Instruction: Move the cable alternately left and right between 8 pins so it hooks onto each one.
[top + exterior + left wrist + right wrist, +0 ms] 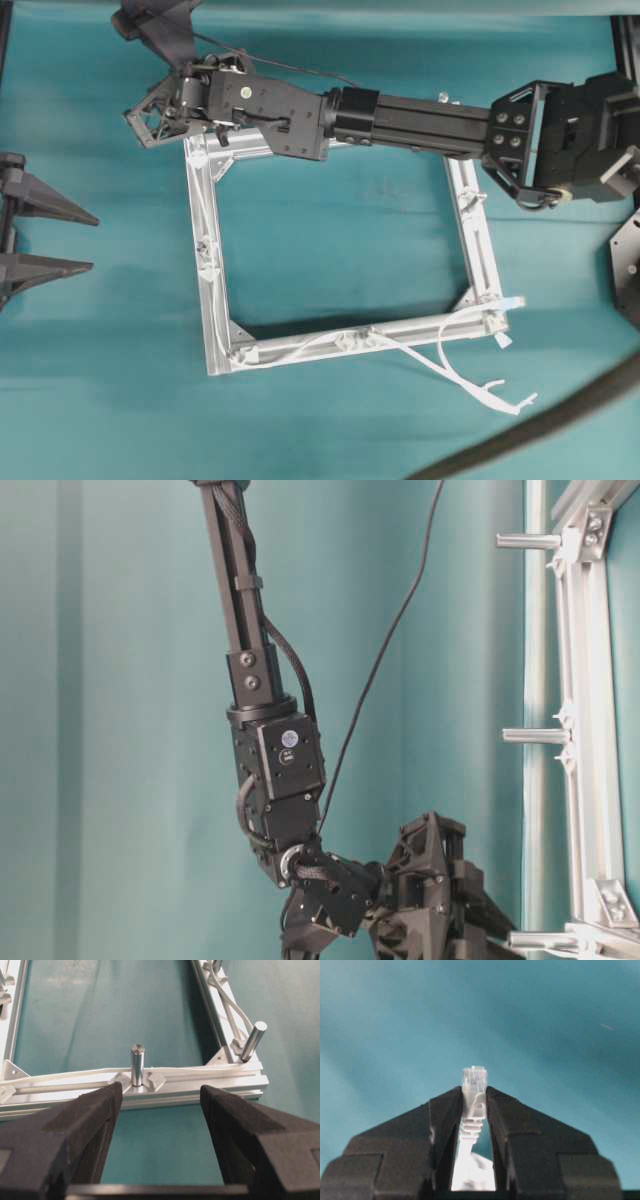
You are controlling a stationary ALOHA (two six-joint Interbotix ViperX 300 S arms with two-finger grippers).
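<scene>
Closed on the plug end of the cable are the jaws of the right gripper, as is seen in the right wrist view: the clear plug sticks out just beyond the fingertips, the boot is pinched between the pads, and only blurred teal counter lies ahead. The end is judged to be held this way so that the cord can be led around each post.

In the overhead view the right gripper is reached across to the far left corner of the frame, and the cable is seen laid along the left bar and the near bar, with a loose loop spilled onto the counter past the near right corner.

In the left wrist view the jaws of the left gripper stand wide apart and hold nothing. Just ahead of them, between the fingertips, one of the 8 pins stands upright on the bar, the cable passing behind it; a second pin stands ahead to the right at the corner.

In the table-level view the right arm is seen descending, with three pins projecting from the frame beside it; the jaws cannot be made out there.
</scene>
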